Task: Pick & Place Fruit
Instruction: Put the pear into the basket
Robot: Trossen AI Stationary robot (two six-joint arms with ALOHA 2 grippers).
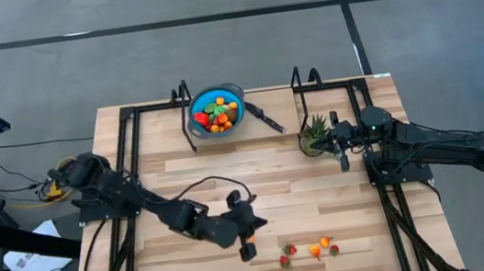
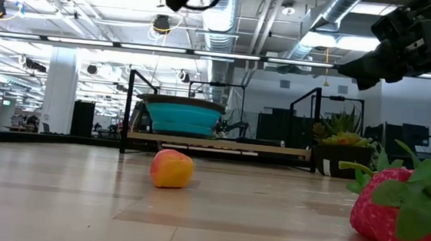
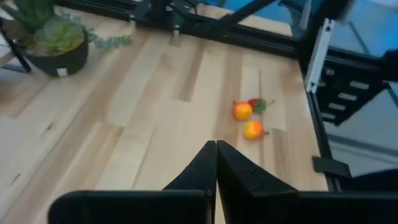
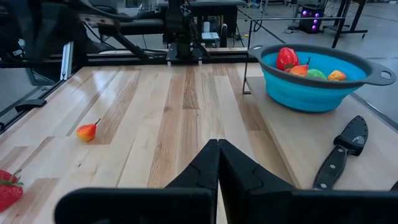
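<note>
Approach step: the left gripper (image 1: 248, 250), closed and empty, hangs above the surface (image 1: 183, 184) just beside the loose fruit (image 1: 314, 251); next it must open, descend and grasp one for the bowl (image 1: 217, 109).

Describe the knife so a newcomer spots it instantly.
Find the blue bowl at the table's far edge. The knife lies flat on the wood just right of it, all black, long and slim, unlike the small bright fruit near the front edge.
</note>
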